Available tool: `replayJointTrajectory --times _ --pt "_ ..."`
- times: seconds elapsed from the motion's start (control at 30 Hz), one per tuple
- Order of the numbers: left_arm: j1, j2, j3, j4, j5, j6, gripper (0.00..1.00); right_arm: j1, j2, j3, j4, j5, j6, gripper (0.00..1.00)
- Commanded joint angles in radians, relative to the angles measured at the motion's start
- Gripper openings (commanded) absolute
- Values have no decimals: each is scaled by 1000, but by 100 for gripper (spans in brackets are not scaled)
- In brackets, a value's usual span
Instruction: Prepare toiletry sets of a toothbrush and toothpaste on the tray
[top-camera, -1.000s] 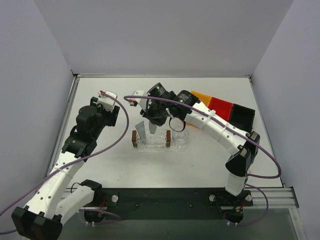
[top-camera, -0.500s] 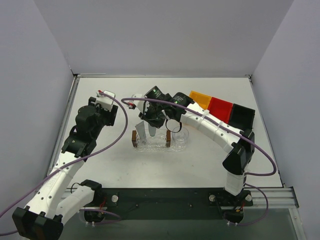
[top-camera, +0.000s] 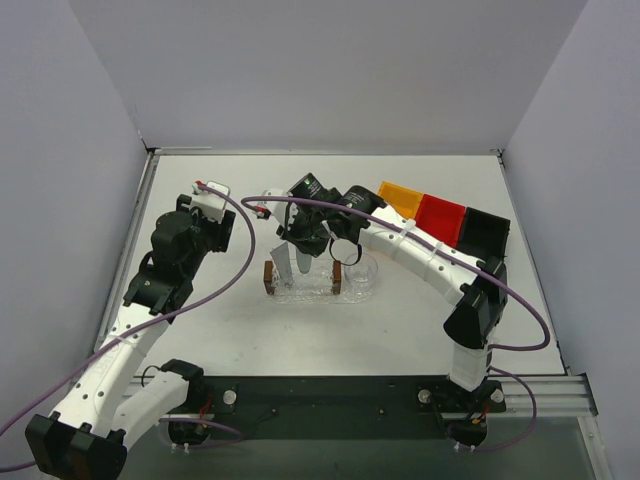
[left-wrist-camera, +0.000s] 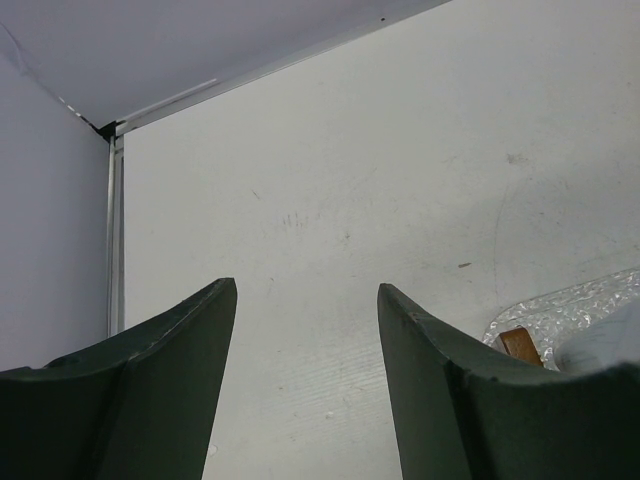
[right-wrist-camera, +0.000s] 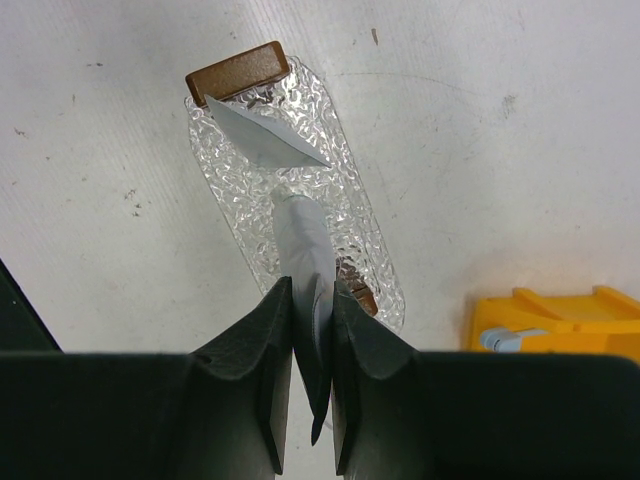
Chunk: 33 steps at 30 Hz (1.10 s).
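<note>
above the tray (right-wrist-camera: 228, 185), the right hand (right-wrist-camera: 312, 292) pinches the toothpaste (right-wrist-camera: 300, 235) tight.

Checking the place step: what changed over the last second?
The right gripper shifted slightly left, mostly in the first half-second, and stays shut on the toothpaste, the tube's end over the tray. Nothing let go. The left gripper, open over the table, the tray and brown blocks did not move.

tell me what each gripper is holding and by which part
The right gripper is shut on the toothpaste, pinching its wide flat end; the other end points at the tray. The left gripper is open and holds nothing.
</note>
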Motion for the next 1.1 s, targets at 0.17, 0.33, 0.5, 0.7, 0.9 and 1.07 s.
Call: replayJointTrajectory --times 0.17,0.33,0.5,0.7,0.9,1.07 --pt "5 -19 -6 52 -12 -22 68 5 -4 -3 22 -10 4 0" --pt "5 -20 -8 52 -12 -19 68 3 3 -6 25 -12 0 0" --pt "5 -20 -11 54 -12 -22 68 5 5 -12 28 -16 3 0" --pt "5 -20 -13 55 -12 -22 68 5 11 -17 33 -21 4 0" --pt "5 -20 -16 58 -11 -22 68 5 20 -20 36 -23 3 0" --pt "5 -22 -19 58 -14 -24 68 5 26 -25 39 -23 3 0"
